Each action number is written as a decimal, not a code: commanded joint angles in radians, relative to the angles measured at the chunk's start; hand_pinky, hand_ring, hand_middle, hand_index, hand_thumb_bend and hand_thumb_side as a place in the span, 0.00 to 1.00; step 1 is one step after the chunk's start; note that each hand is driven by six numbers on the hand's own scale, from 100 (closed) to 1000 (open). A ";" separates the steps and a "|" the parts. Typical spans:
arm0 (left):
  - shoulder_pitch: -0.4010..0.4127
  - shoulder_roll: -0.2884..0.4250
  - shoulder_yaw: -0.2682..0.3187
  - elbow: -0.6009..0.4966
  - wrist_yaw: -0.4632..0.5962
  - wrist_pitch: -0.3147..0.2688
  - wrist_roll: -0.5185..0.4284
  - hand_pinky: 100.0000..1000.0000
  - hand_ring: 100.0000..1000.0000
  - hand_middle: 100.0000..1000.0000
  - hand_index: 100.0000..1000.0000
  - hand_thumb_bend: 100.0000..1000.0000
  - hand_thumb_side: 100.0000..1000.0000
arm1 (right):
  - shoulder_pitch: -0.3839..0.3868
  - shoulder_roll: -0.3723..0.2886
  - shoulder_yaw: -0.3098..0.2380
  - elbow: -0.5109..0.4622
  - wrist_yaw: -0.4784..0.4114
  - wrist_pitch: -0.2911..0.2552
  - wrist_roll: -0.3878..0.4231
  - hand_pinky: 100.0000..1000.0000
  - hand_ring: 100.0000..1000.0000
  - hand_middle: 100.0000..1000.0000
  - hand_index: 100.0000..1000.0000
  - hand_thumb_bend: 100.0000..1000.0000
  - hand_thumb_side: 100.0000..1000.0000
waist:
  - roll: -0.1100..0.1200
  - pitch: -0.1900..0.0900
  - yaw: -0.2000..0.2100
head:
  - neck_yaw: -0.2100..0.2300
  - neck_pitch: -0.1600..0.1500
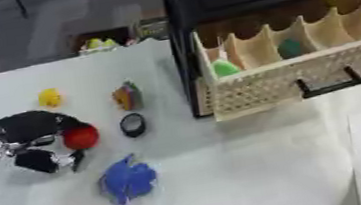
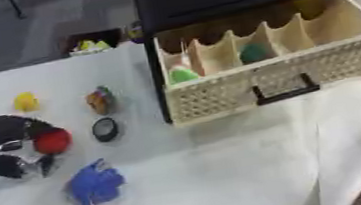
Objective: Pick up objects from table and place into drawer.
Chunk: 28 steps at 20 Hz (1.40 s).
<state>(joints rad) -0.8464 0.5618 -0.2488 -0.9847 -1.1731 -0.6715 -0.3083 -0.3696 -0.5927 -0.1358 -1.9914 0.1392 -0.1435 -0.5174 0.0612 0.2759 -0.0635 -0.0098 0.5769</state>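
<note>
At the left of the frame the left hand [image 1: 35, 140] reaches, nearly open, around a red ball [image 1: 81, 137] on the white table [image 1: 256, 174], and I judge the ball could roll free if lifted toward the open drawer [image 1: 304, 74] before the fingers fully enclose it.

The table [image 1: 256, 174] has a white cover. On its left part lie a yellow object [image 1: 50, 97], a multicoloured object [image 1: 127, 96], a black ring [image 1: 133, 125], a red ball [image 1: 80, 137] and, nearer, a blue object [image 1: 127, 179]; the drawer unit [image 1: 205, 0] stands far right

L hand [image 1: 35, 140] | in from left edge, low over table | fingers nearly open | R hand: unseen
</note>
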 commanded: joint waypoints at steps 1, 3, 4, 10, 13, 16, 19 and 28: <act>-0.016 0.018 0.009 0.000 -0.016 0.007 0.022 0.60 0.76 0.71 0.98 0.07 1.00 | -0.009 -0.015 -0.013 -0.009 -0.006 -0.001 0.001 0.13 0.50 0.40 0.71 0.17 0.63 | -0.005 -0.014 -0.002 | 0.004 -0.014; -0.016 0.018 0.010 0.003 -0.019 0.010 0.035 0.56 0.73 0.69 0.98 0.04 0.96 | -0.009 -0.015 -0.014 -0.009 -0.007 -0.002 0.001 0.13 0.50 0.40 0.71 0.17 0.63 | -0.005 -0.014 -0.003 | 0.004 -0.015; -0.016 0.018 0.011 0.004 -0.020 0.010 0.040 0.53 0.72 0.68 0.97 0.03 0.92 | -0.008 -0.014 -0.014 -0.009 -0.008 -0.002 0.001 0.13 0.50 0.40 0.71 0.17 0.63 | -0.006 -0.014 -0.003 | 0.004 -0.015; -0.016 0.017 0.014 0.017 -0.011 0.012 0.059 0.43 0.65 0.62 0.93 0.00 0.68 | -0.006 -0.009 -0.020 -0.009 -0.010 0.000 -0.002 0.13 0.50 0.40 0.70 0.15 0.62 | -0.007 -0.015 -0.004 | 0.005 -0.018; -0.016 0.016 0.015 0.019 -0.010 0.015 0.065 0.38 0.62 0.59 0.91 0.00 0.55 | -0.006 -0.008 -0.021 -0.009 -0.011 0.000 -0.005 0.13 0.50 0.40 0.70 0.14 0.62 | -0.008 -0.016 -0.006 | 0.005 -0.021; -0.016 0.016 0.017 0.021 -0.011 0.020 0.078 0.31 0.56 0.55 0.89 0.02 0.41 | -0.006 -0.007 -0.022 -0.009 -0.013 -0.001 -0.006 0.13 0.50 0.40 0.70 0.14 0.62 | -0.008 -0.016 -0.007 | 0.005 -0.022; -0.017 0.016 0.019 0.025 -0.011 0.020 0.086 0.28 0.55 0.54 0.88 0.02 0.34 | -0.005 -0.006 -0.023 -0.009 -0.014 -0.001 -0.007 0.13 0.50 0.40 0.70 0.14 0.62 | -0.008 -0.017 -0.007 | 0.005 -0.022; -0.016 0.016 0.022 0.025 0.021 0.032 0.133 0.12 0.44 0.44 0.73 0.00 0.22 | 0.000 -0.002 -0.025 -0.009 -0.016 0.002 -0.006 0.13 0.50 0.40 0.70 0.13 0.62 | -0.008 -0.020 -0.007 | 0.004 -0.021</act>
<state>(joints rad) -0.8472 0.5599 -0.2365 -0.9569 -1.1586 -0.6409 -0.1847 -0.3613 -0.5770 -0.1482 -1.9914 0.1291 -0.1431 -0.5224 0.0588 0.2767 -0.0698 -0.0071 0.5688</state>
